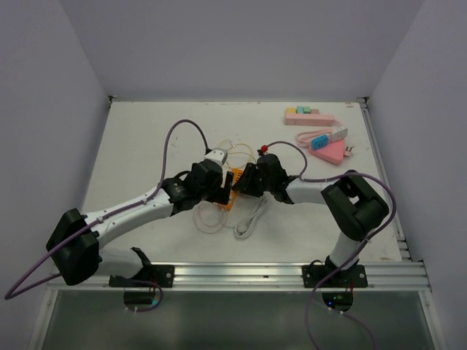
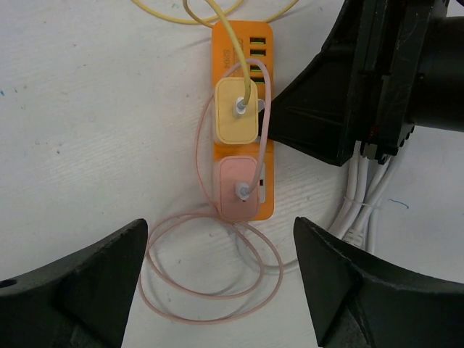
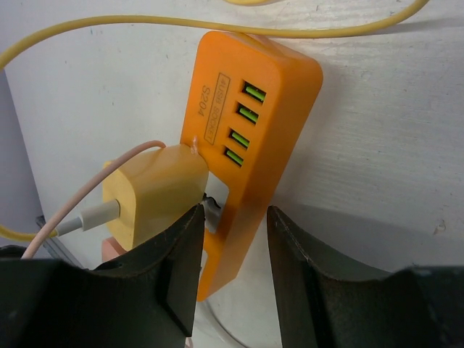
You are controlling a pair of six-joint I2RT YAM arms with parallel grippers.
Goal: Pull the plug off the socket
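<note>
Strip (image 1: 230,200) mostly hidden under left gripper (image 1: 222,191) and right gripper (image 1: 244,182) from above; in right wrist view, pink plug (image 3: 109,249) largely behind a finger (image 3: 170,290) — yellow cable (image 3: 145,27) cut off at edges.

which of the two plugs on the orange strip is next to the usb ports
The yellow plug, seated right beside the green USB ports; the pink plug sits at the strip's other end, farther from them.
</note>
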